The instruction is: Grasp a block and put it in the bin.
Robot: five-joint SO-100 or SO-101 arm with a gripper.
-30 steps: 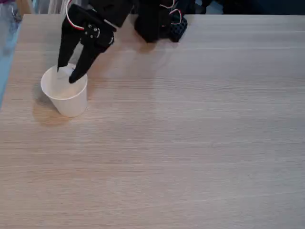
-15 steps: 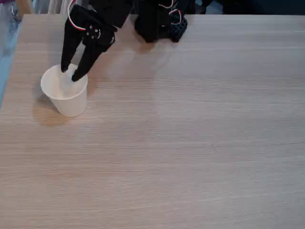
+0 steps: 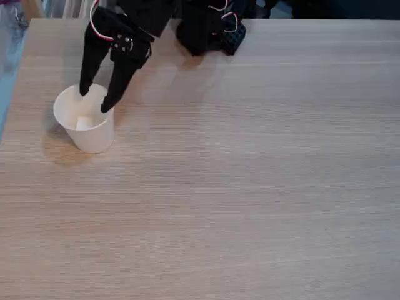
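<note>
- We see the bin point(image 3: 84, 127) standing upright near the table's point(image 3: 250, 187) left edge, towards its far left corner.
- Inside it, what looks like the block point(image 3: 83, 122) lies low in the cup, though white on white leaves us unsure of its outline.
- The gripper point(image 3: 95, 100) hangs over the bin's far rim, jaws spread apart, holding nothing.
- The arm's base point(image 3: 203, 25) sits at the far edge.

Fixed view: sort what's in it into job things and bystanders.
Job: block, lying inside the bin; bin, a white paper cup; tool, open above the bin's rim.
Bystanders: wooden table; black arm base at the far edge.
</note>
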